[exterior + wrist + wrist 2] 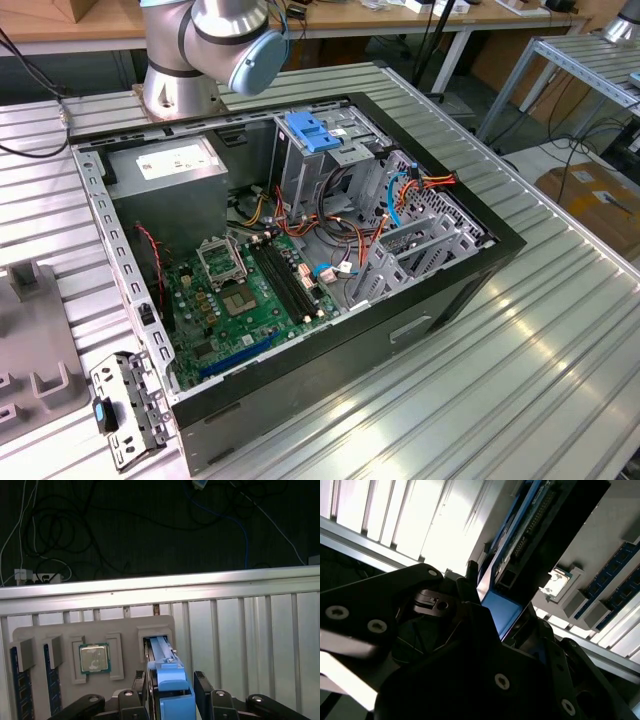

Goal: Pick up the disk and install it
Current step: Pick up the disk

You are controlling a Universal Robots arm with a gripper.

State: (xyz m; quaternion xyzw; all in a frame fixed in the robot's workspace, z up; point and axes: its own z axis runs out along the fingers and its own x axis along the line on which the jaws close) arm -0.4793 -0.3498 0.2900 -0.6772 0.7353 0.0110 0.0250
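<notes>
The disk (167, 677) stands on edge in a slot of a grey holder tray (127, 625), its blue plastic rail facing the first wrist camera. My gripper (172, 687) straddles it, one black finger (141, 686) close along one side and the other finger (202, 685) a narrow gap off the opposite side. In the second wrist view the disk (540, 535) runs between the gripper's (502, 605) dark fingers, its blue rail catching the light. The disk is still seated in its slot. The open computer case (470, 270) lies on the table in the exterior view.
The holder tray also carries a processor chip (94, 658) and memory sticks (15, 680). Inside the case are a drive cage with a blue clip (315, 135), a grey box with a white sticker (170, 165), a green mainboard (250, 300) and loose cables. The arm's base (180, 80) stands behind the case.
</notes>
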